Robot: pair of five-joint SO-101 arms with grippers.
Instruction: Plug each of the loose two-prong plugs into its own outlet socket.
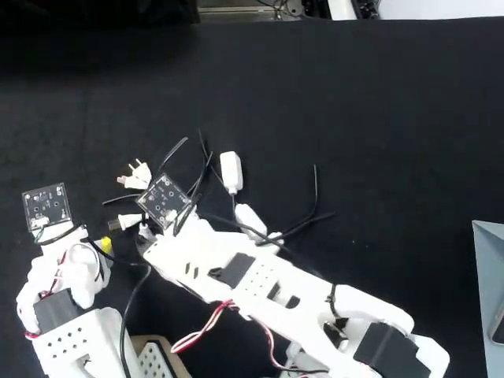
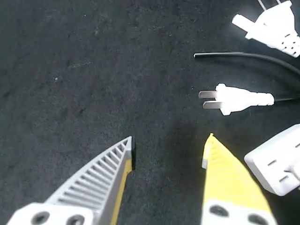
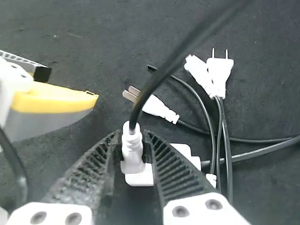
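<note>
My right gripper is shut on a white plug with a black cord. The plug's lower end meets a white outlet block between the black fingers. A loose white two-prong plug lies just beyond it, prongs bare, and shows again in the left wrist view. A pair of white plugs lies farther off, side by side. My left gripper hangs open over bare black mat, close to that loose plug and a white outlet block. Its yellow finger is near the right gripper.
A dark square board is mounted on the right arm, another on the left arm. More white plugs and black cords cross the mat's middle. A grey object sits at the right edge.
</note>
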